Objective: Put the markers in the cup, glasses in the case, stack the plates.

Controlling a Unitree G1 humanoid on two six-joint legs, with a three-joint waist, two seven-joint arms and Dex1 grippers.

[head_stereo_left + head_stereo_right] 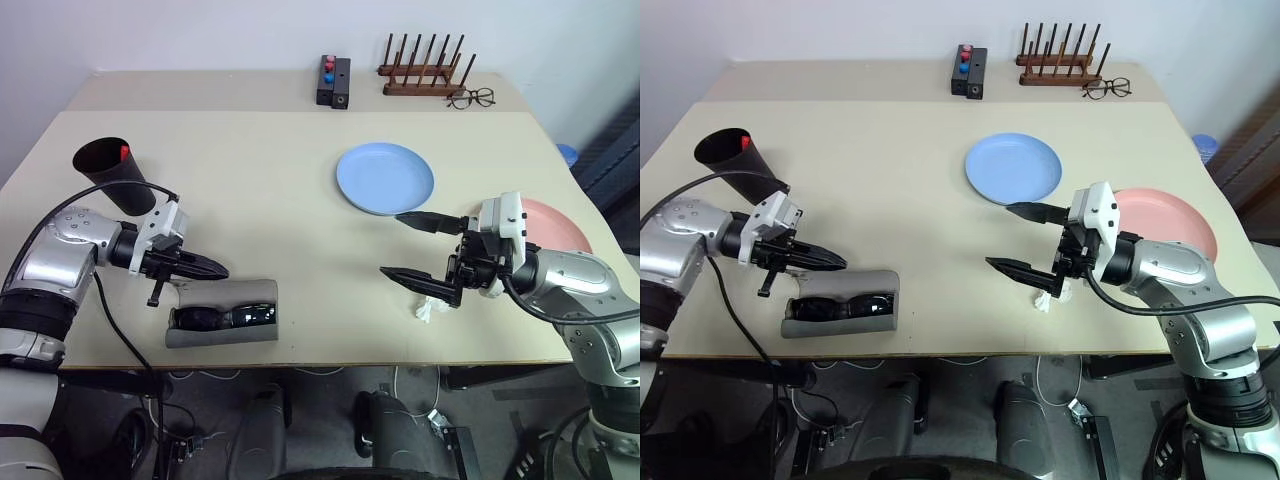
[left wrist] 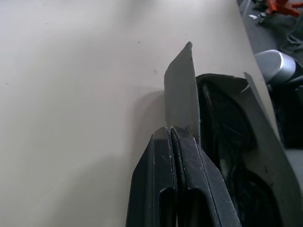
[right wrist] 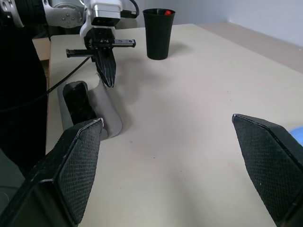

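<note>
Head view: black cup [image 1: 112, 175] at desk [image 1: 260, 200] left, red-capped marker [image 1: 124, 151] inside; glasses [image 1: 222, 317] lying in grey case [image 1: 222, 314]. Left gripper [image 1: 215, 268] closed, empty, above case. Right gripper [image 1: 400, 246] wide open.

Left wrist: case flap [image 2: 182, 90] upright beside pressed-together fingers [image 2: 182, 189]; glasses dark, indistinct.

Right wrist: case cut off behind finger [image 3: 71, 175].
</note>
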